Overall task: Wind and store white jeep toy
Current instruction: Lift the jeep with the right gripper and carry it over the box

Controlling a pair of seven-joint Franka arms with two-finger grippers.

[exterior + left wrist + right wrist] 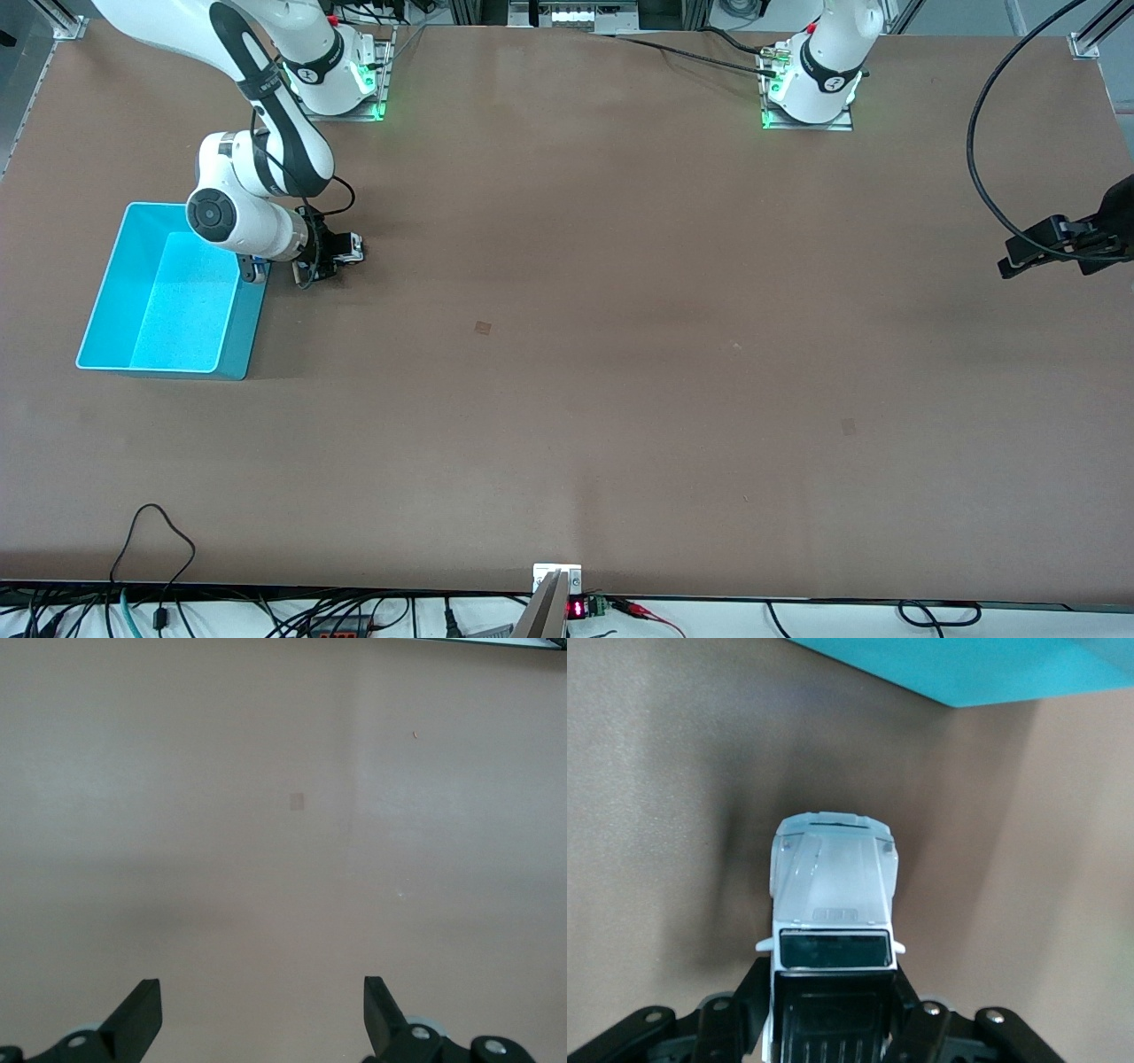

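The white jeep toy (833,895), with a black ribbed roof and dark windscreen, sits low at the brown table beside the teal bin (992,665). My right gripper (831,992) is shut on the jeep's rear body, one black finger against each side. In the front view the jeep (354,244) shows as a small white spot at the right gripper (341,252), just off the corner of the bin (115,266) that lies nearer the robot bases. My left gripper (263,1014) hangs open over bare table at the left arm's end (1019,257), waiting.
The teal bin holds nothing and stands at the right arm's end of the table. A black cable (983,168) loops above the left arm's end. Small brown tape marks (482,328) dot the brown tabletop.
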